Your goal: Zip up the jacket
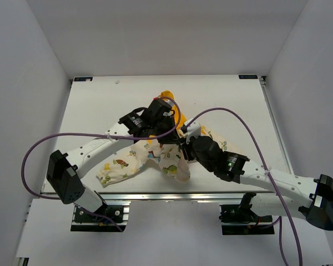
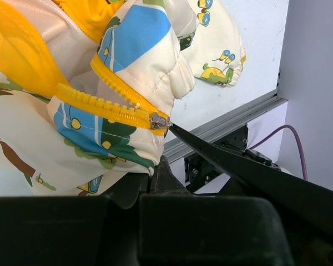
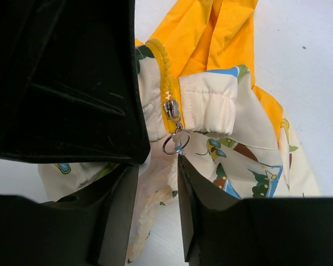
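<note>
Evidently the left pincer [image 2: 152,174] is closed on the jacket [image 2: 150,61] at its hem, just beside the pull ring [image 3: 175,145]. I judge this keeps the zipper taut above the worktop [image 1: 100,105]. The right pincer [image 3: 154,166] stands partly open just below that ring, gripping nothing, probably lining up to pinch it.

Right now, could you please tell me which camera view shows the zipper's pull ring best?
The right wrist view: the pull ring hangs sharp and unobstructed below the slider on the jacket. The left wrist view shows the slider only, ring hidden. In the top external view it cannot be seen.
</note>
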Robot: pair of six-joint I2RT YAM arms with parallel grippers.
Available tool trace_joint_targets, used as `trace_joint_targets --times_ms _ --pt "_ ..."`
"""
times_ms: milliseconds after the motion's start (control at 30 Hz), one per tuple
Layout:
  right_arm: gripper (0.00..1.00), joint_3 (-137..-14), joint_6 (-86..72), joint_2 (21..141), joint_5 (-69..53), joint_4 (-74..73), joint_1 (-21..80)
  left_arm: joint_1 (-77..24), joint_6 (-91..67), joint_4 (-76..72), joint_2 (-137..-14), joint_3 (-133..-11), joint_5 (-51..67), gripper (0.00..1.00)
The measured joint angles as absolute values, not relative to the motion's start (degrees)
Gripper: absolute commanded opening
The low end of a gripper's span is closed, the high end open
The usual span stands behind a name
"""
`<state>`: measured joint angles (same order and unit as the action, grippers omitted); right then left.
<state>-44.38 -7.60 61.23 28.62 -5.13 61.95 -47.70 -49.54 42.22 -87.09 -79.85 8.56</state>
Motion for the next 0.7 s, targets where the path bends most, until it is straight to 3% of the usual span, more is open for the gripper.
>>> trace_joint_targets --times_ms 700 --pt "0.43 -43.22 -6.22 57.87 33.76 -5.08 61.84 -47.53 -48.90 44.56 -85.27 -79.18 8.60 0.00"
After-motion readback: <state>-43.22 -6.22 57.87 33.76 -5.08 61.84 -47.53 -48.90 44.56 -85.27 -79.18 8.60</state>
